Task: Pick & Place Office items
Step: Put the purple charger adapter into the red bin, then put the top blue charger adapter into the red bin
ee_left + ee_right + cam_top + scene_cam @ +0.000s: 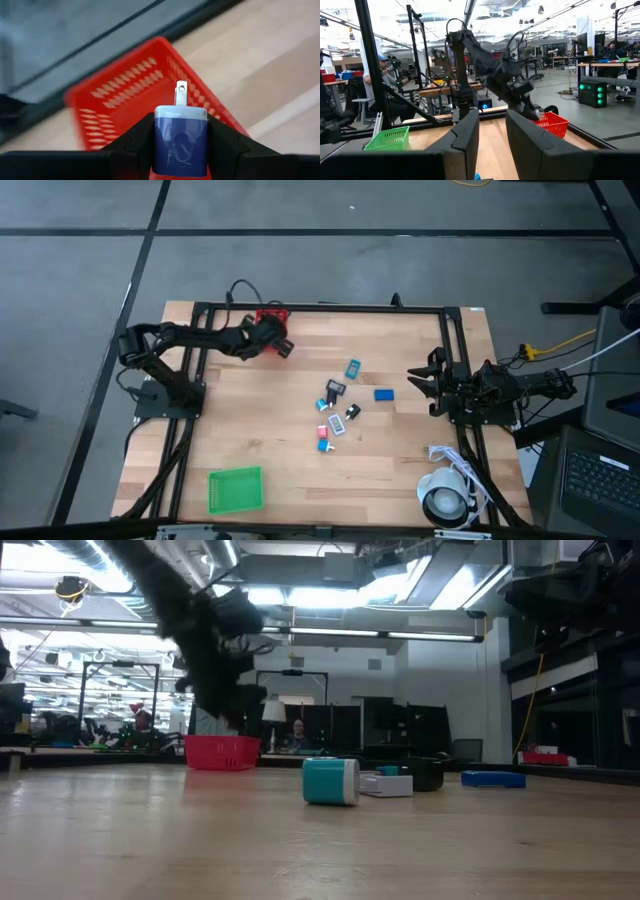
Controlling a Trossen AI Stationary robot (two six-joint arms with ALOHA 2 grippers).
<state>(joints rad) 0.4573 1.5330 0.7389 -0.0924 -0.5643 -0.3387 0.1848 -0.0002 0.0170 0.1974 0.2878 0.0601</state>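
My left gripper [180,145] is shut on a small blue charger block [180,140] and hangs over the red mesh bin [135,95] at the table's far edge [270,320]. The other office items lie in a loose cluster mid-table: a teal piece [353,368], a flat blue piece [384,393], and black, white and pink-red bits [335,420]. The low view shows the teal piece [330,780], a white one [385,783] and the blue one [493,778] resting flat on the wood. My right gripper [415,378] waits open at the table's right side, touching nothing. My left gripper pinches the blue charger block by its two opposite sides [160,145] between the two fingers. Its white end and metal prong [181,92] point forward, away from the wrist. The block is lifted clear and is above the red bin's rim and inside.
A green mesh bin [236,488] sits at the near left corner. A large white roll with cable [445,500] lies at the near right corner. A black frame [320,308] runs around the table. People sit in the room behind [297,735].
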